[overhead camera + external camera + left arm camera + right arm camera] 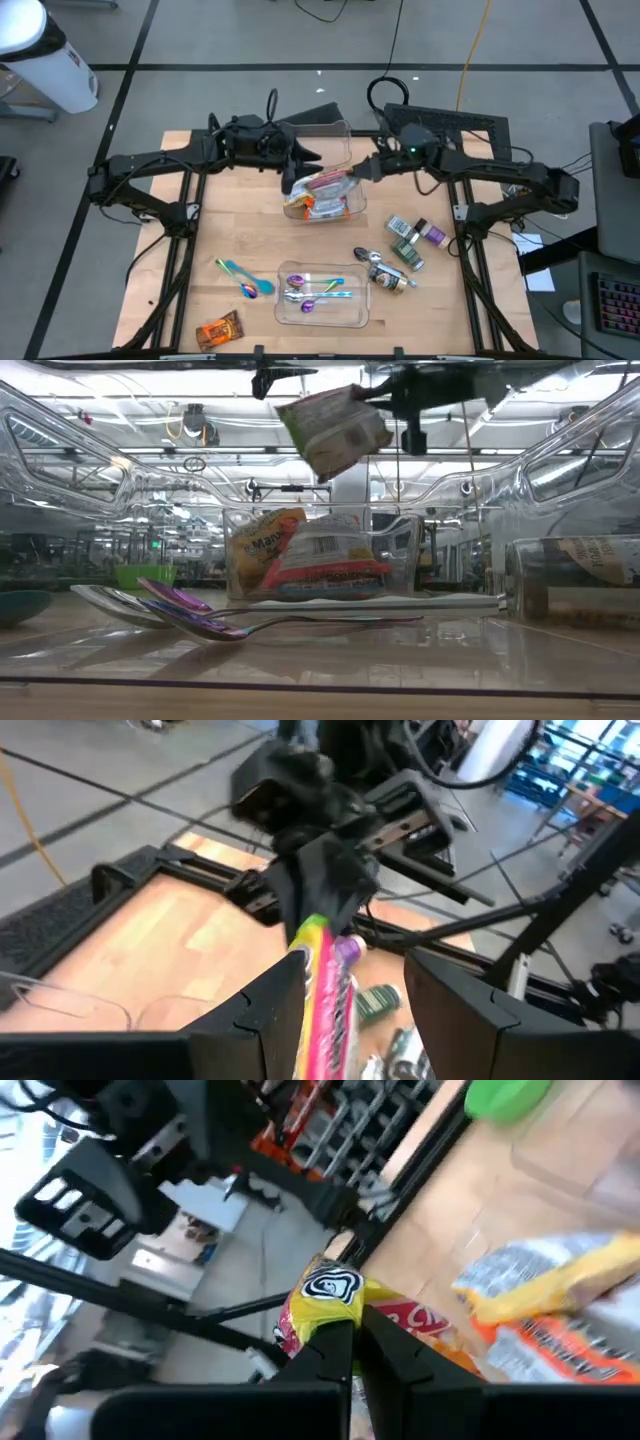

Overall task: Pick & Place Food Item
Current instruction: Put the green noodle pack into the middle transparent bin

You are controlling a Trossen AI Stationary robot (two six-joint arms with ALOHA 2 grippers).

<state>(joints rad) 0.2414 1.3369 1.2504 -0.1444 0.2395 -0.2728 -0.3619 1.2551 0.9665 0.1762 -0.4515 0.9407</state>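
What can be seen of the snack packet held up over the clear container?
The snack packet is a crinkly foil-like pouch, printed yellow, red and white. It hangs tilted in the air above the clear container, which already holds other packets. The right gripper is shut on one edge; the left gripper is at its other side, fingers apart.

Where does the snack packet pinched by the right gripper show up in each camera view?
High view: snack packet at centre, above the clear container.
Low view: packet hangs at top centre, above that container.
Left wrist view: edge-on, bottom centre.
Right wrist view: at the right gripper, bottom centre.
Shared landmark: the clear container.
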